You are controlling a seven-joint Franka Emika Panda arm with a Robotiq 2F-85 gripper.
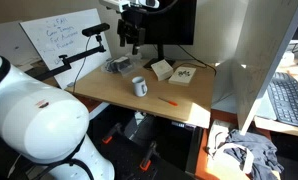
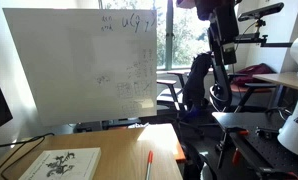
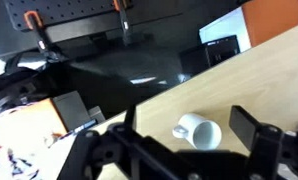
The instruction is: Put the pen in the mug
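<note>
Task was unstarted: pen (image 1: 168, 100) lay on the worktop (image 1: 109, 88) at 4 o'clock from the mug (image 1: 139, 87), hand (image 1: 130, 45) hung spread and empty above, pickup and drop still to do.

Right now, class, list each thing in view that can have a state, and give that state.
mug: upright on the table.
pen: lying flat on the table, outside the mug.
gripper: open, empty, raised above the table.
monitor: screen dark.
</note>
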